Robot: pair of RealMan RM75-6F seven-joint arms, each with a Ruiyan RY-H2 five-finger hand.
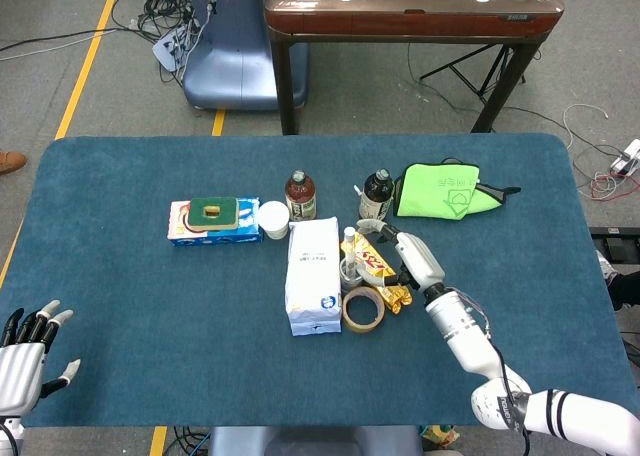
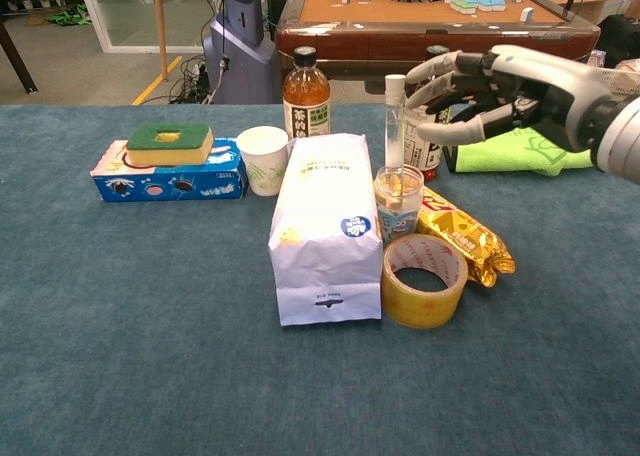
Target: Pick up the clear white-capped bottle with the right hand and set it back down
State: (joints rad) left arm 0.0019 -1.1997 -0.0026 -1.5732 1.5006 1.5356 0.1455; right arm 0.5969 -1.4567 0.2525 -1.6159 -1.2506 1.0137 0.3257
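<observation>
The clear white-capped bottle [image 2: 395,126] is slim and stands upright in mid-table, its lower end in a clear labelled cup [image 2: 398,204]. The head view shows the bottle [image 1: 349,242] beside the white bag. My right hand [image 2: 495,81] hovers just right of the bottle's cap with its fingers spread and nothing in them; a small gap separates them from the bottle. In the head view this hand [image 1: 415,260] lies over the yellow snack pack. My left hand [image 1: 25,348] hovers open at the table's front left corner, far from everything.
A white paper bag [image 2: 325,226] stands left of the bottle. A tape roll [image 2: 425,279] and a yellow snack pack [image 2: 465,238] lie in front of it. Behind it are a dark bottle [image 2: 428,151], a tea bottle [image 2: 306,91], a paper cup [image 2: 264,159], a sponge-topped blue box [image 2: 165,171] and a green cloth [image 2: 520,146].
</observation>
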